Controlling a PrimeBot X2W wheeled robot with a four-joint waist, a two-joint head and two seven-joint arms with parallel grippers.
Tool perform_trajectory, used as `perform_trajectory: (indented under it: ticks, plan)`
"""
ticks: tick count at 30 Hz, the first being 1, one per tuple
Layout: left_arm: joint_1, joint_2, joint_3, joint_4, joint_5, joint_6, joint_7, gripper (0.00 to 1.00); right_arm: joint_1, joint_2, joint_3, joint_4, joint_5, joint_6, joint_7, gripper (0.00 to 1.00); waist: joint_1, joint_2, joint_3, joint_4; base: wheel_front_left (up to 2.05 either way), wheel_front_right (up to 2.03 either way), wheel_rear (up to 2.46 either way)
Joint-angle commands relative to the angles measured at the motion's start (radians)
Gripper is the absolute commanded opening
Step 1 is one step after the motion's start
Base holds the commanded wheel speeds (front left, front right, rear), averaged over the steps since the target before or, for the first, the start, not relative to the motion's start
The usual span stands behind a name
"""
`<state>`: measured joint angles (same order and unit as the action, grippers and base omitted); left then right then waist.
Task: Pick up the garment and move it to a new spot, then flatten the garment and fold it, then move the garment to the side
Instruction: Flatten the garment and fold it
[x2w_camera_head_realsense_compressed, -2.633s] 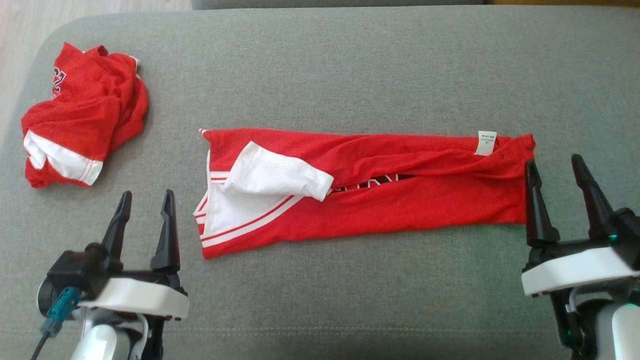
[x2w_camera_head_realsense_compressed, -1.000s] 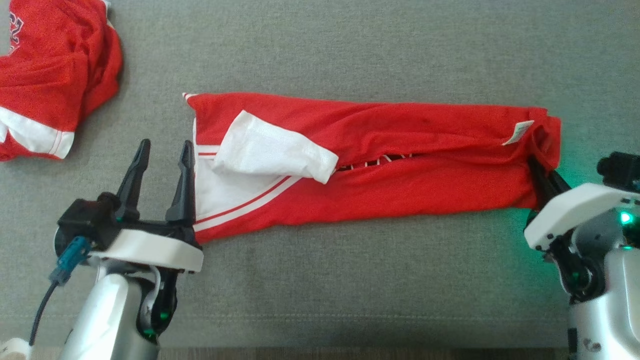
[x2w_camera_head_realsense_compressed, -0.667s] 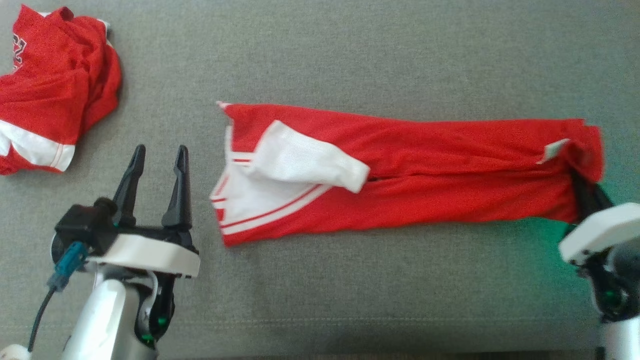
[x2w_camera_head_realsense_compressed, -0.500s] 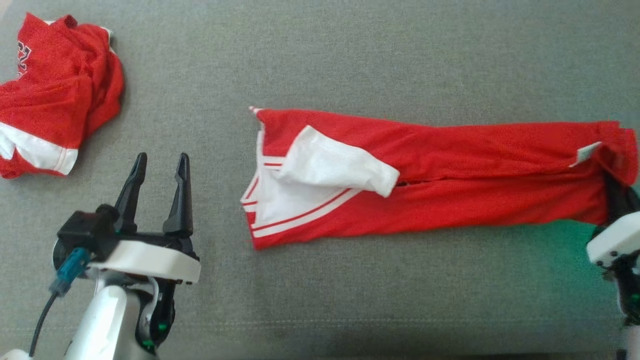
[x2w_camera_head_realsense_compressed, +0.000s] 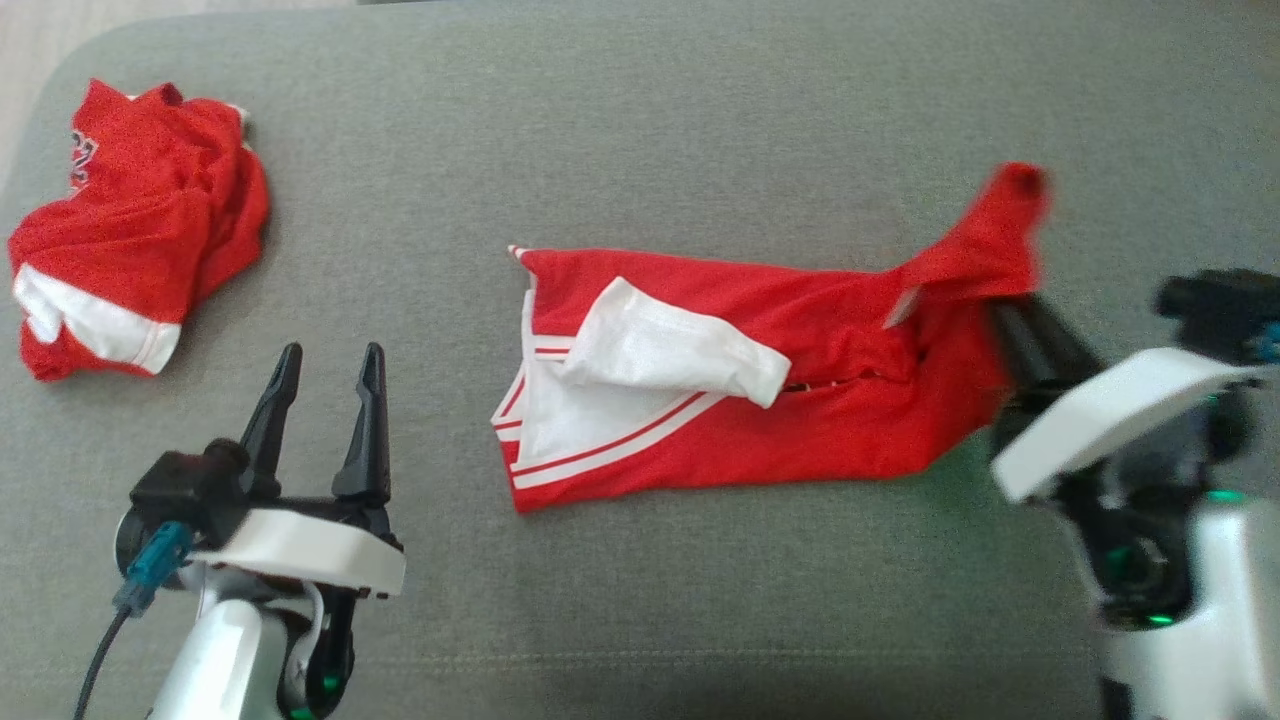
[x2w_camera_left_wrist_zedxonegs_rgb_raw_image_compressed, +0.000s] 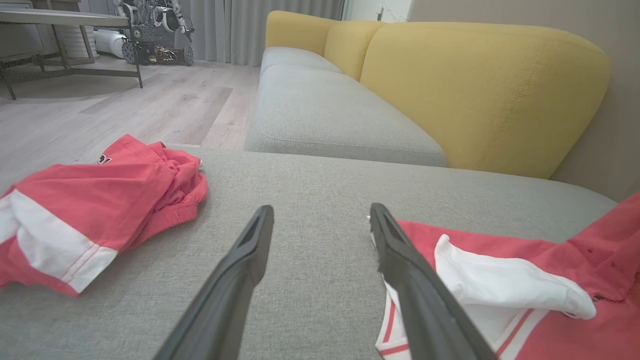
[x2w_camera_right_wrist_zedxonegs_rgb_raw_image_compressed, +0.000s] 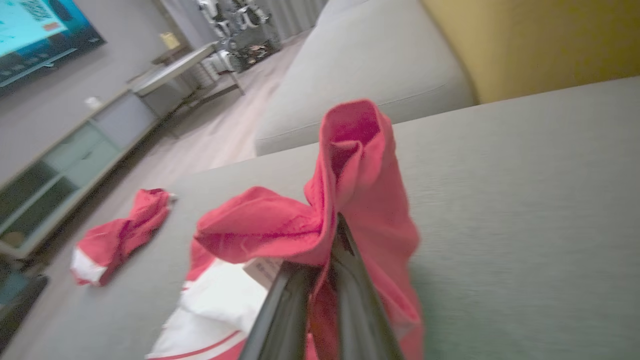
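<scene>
The garment (x2w_camera_head_realsense_compressed: 800, 420), a red shirt with a white sleeve, lies across the middle of the grey cushion (x2w_camera_head_realsense_compressed: 640, 130). Its right end is raised and bunched, and my right gripper (x2w_camera_head_realsense_compressed: 1010, 320) is shut on it. In the right wrist view the fabric (x2w_camera_right_wrist_zedxonegs_rgb_raw_image_compressed: 360, 165) stands up in a peak over my shut fingers (x2w_camera_right_wrist_zedxonegs_rgb_raw_image_compressed: 345, 280). My left gripper (x2w_camera_head_realsense_compressed: 325, 360) is open and holds nothing. It hovers just left of the garment's white end, apart from it. The left wrist view shows that white end (x2w_camera_left_wrist_zedxonegs_rgb_raw_image_compressed: 500, 285) beside my right-hand finger (x2w_camera_left_wrist_zedxonegs_rgb_raw_image_compressed: 400, 260).
A second red and white garment (x2w_camera_head_realsense_compressed: 140, 270) lies crumpled at the cushion's far left, also in the left wrist view (x2w_camera_left_wrist_zedxonegs_rgb_raw_image_compressed: 90, 210). A yellow sofa back (x2w_camera_left_wrist_zedxonegs_rgb_raw_image_compressed: 480, 90) and another grey seat stand beyond. The wooden floor (x2w_camera_left_wrist_zedxonegs_rgb_raw_image_compressed: 125, 110) lies off the cushion's left edge.
My right gripper has lifted the garment's right end and carried it leftward, so the cloth now lies shorter with a raised peak. The head camera has shifted. My left gripper stays open.
</scene>
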<state>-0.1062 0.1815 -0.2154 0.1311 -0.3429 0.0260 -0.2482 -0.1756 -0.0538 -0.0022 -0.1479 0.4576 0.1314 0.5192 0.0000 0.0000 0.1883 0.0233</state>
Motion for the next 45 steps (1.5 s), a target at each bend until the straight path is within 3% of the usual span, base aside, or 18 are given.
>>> perform_trajectory:
  ticks: [1, 6, 10, 18, 20, 21, 27, 35, 45]
  plan:
    - [-0.025, 0.013, 0.033, -0.029, 0.011, 0.002, -0.005, 1.00, -0.045, 0.002, 0.040, -0.032, 0.032, -0.001, -0.007, 0.00, 0.0000, 0.0000, -0.005, 0.009, 0.00, 0.00, 0.00]
    - [-0.031, 0.010, 0.018, -0.026, 0.013, 0.001, 0.000, 1.00, -0.095, 0.003, 0.234, 0.099, 0.198, -0.001, -0.120, 0.00, 0.0000, 0.0000, -0.005, 0.056, 0.00, 0.00, 0.00]
    - [-0.043, 0.004, 0.004, -0.017, 0.013, -0.004, 0.000, 1.00, -0.163, 0.003, 0.375, 0.235, 0.266, -0.001, -0.238, 0.00, 0.0000, 0.0000, 0.007, 0.102, 0.00, 0.00, 0.00]
    - [-0.074, -0.014, -0.008, 0.004, 0.009, -0.015, -0.007, 1.00, -0.302, 0.003, 0.560, 0.533, 0.387, -0.001, -0.439, 0.00, 0.0000, 0.0000, 0.052, 0.167, 0.00, 0.00, 0.00]
    - [-0.078, -0.015, -0.006, 0.007, 0.009, -0.016, -0.008, 1.00, -0.330, 0.003, 0.588, 0.572, 0.403, -0.001, -0.473, 0.55, 0.0000, 0.0000, 0.059, 0.167, 0.00, 0.00, 0.00]
    - [-0.079, -0.015, -0.003, 0.008, 0.009, -0.016, -0.009, 1.00, -0.343, 0.003, 0.605, 0.585, 0.410, -0.001, -0.486, 1.00, 0.0000, 0.0000, 0.062, 0.165, 0.00, 0.00, 0.00]
    - [-0.082, -0.009, 0.006, 0.015, 0.016, -0.014, -0.011, 1.00, -0.408, 0.003, 0.660, 0.586, 0.422, -0.001, -0.575, 1.00, 0.0000, 0.0000, 0.066, 0.146, 0.00, 0.00, 0.00]
    - [-0.078, -0.004, 0.019, 0.014, 0.021, -0.007, -0.013, 1.00, -0.422, 0.004, 0.534, 0.505, 0.324, -0.001, -0.653, 1.00, 0.0000, 0.0000, 0.050, 0.116, 0.00, 0.00, 0.00]
    - [-0.047, 0.016, 0.044, -0.004, 0.017, 0.009, -0.013, 1.00, -0.186, -0.031, 0.133, 0.254, 0.007, -0.001, -0.539, 1.00, 0.0000, 0.0000, 0.020, 0.076, 0.00, 0.00, 0.00]
